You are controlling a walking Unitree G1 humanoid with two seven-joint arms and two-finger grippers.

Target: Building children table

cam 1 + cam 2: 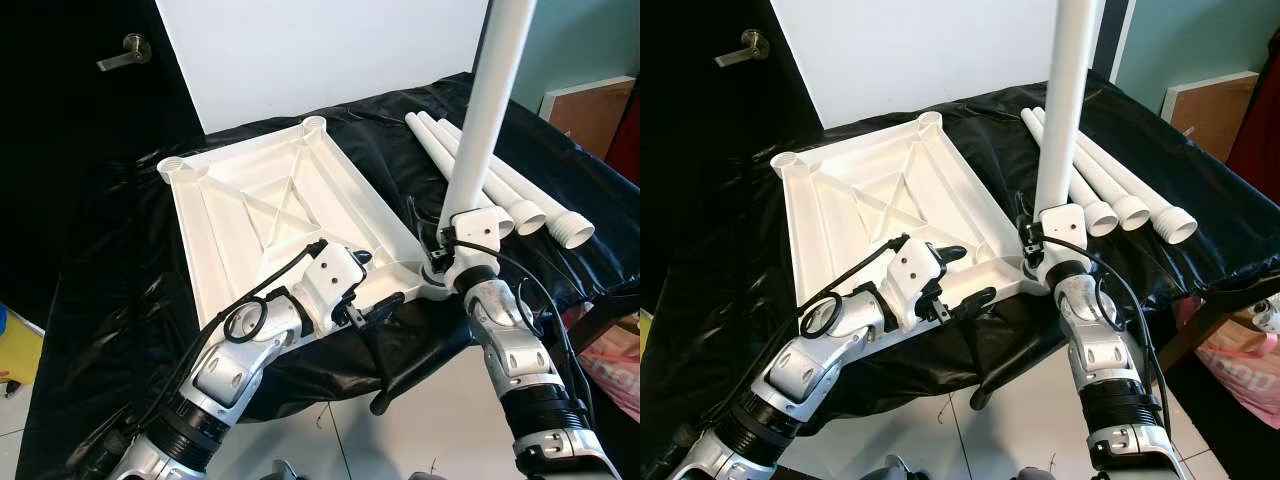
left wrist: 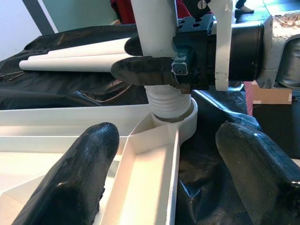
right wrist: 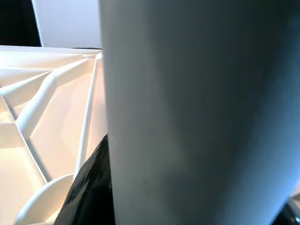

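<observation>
A: What is threatening to go wrong here?

B: The right tool [image 1: 447, 243] is standing a white leg [image 1: 487, 118] upright in the near right corner socket [image 2: 174, 125] of the upside-down tabletop [image 1: 262, 205]. The threaded end is sitting in the socket's mouth, but ridges are still showing above the rim, so I am judging it only partly seated. If the leg is leaning as it turns, the threads may be crossing and jamming.

A: Anything else?

B: The tabletop is lying on a slick black sheet [image 1: 110, 290] over the counter, with that corner near the front edge. Twisting force could be sliding or swinging the panel, which would be pulling the socket out of line.

A: How are the tools standing?

B: The right tool is closing its fingers [image 2: 145, 71] around the leg just above the threads, gripping it firmly. The left tool [image 1: 375, 280] is spreading wide, one finger over the tabletop's rib, the other beyond its edge over the sheet; I cannot tell whether it is pressing on the panel.

A: And the spare parts?

B: Three more legs [image 1: 500, 195] are lying side by side on the sheet, just beyond the right arm.
</observation>
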